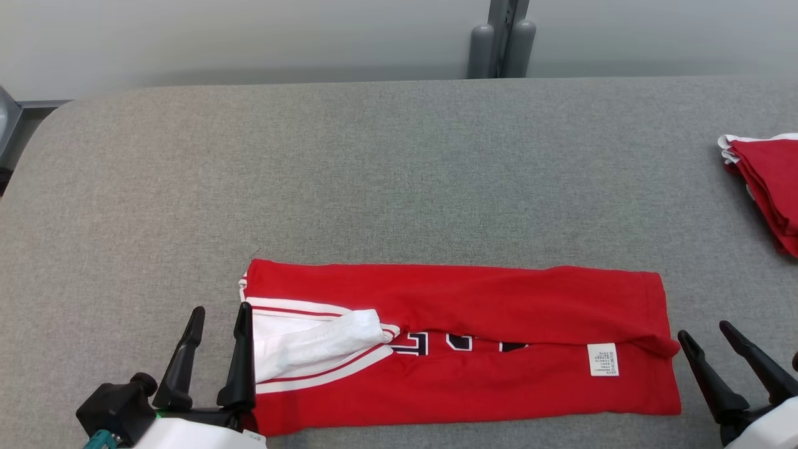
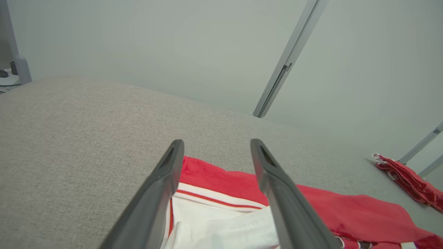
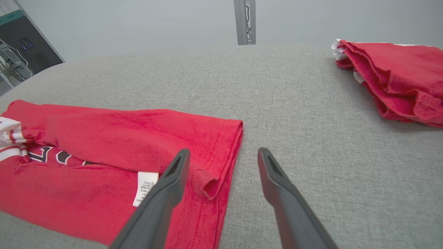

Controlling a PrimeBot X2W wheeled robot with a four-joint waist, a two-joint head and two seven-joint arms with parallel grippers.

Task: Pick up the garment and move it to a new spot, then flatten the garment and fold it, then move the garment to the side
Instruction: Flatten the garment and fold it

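Observation:
The garment [image 1: 474, 312] is a red jersey with white trim and dark lettering, folded into a long strip lying flat near the table's front edge; a white care label [image 1: 603, 360] shows near its right end. My left gripper [image 1: 221, 312] stands open at the garment's left end, its right finger [image 1: 240, 358] over the white trim. In the left wrist view that gripper [image 2: 216, 147] frames the garment's white collar area [image 2: 221, 224]. My right gripper [image 1: 704, 333] is open just off the garment's right edge. In the right wrist view it [image 3: 223, 154] straddles the garment's hem [image 3: 228, 152].
A second pile of red and white cloth [image 1: 770, 187] lies at the table's right edge, also in the right wrist view [image 3: 394, 79]. The grey padded table [image 1: 399, 174] stretches wide behind the garment. A grey post [image 1: 502, 37] stands beyond the far edge.

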